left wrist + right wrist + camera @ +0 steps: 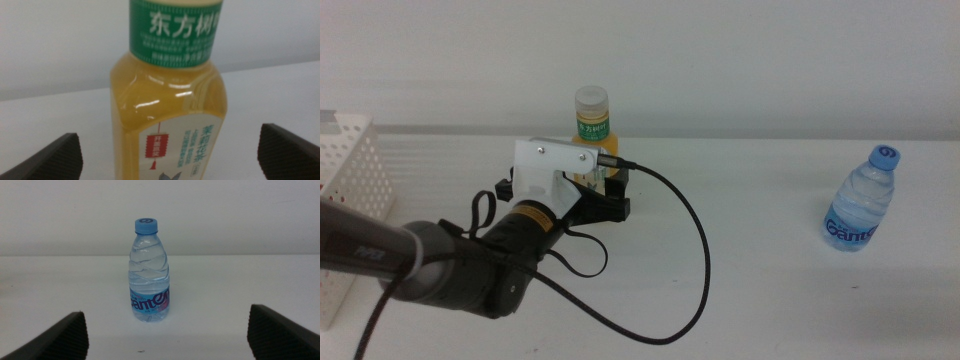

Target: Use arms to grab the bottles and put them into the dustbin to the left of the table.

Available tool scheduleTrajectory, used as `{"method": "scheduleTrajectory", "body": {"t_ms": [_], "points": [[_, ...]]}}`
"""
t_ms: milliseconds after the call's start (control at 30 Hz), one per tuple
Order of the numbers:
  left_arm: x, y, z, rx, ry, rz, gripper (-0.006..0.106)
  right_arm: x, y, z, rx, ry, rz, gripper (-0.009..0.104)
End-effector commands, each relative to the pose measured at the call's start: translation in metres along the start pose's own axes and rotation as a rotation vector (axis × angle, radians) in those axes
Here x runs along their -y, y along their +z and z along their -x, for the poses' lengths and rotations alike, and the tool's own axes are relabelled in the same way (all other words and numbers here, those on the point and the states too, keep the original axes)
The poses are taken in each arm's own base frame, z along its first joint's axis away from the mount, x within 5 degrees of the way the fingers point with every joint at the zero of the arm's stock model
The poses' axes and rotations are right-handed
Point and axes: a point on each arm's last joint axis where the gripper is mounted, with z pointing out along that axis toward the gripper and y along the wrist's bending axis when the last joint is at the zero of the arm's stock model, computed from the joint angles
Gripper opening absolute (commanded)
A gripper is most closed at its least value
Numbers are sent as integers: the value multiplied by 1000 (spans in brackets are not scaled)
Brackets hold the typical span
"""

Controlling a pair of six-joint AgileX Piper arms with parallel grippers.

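The juice bottle stands upright toward the back of the white desk, its pale cap and green label band showing above the left claw. That claw sits right at the bottle's lower body, jaws spread wide, one on each side; in the left wrist view the bottle fills the gap between the two dark jaw tips with clear space on both sides, so nothing is pinched. The left arm reaches in from the left, a black cable looping off it across the desk. Well off to the right stands the water bottle, upright, blue cap on. The right wrist view faces this bottle from some way back, with the right claw spread open and well short of it. The perforated white dustbin sits at the left edge of the desk.
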Motion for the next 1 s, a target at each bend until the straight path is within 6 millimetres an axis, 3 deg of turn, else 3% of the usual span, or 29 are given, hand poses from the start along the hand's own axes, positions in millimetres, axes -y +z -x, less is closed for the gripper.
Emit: {"method": "scheduleTrajectory", "body": {"t_ms": [0,467,867,967], "points": [[4,5,-2,9,-12,-6,94,0,1,-12,7,-11,-8,85],[-5,41,-21,26,-42,64,94,0,1,-12,7,-11,-8,85],[-17,69,-22,50,33,86,94,0,1,-12,7,-11,-8,85],[-18,71,-21,52,78,79,86,0,1,-12,7,-11,-8,85]]}}
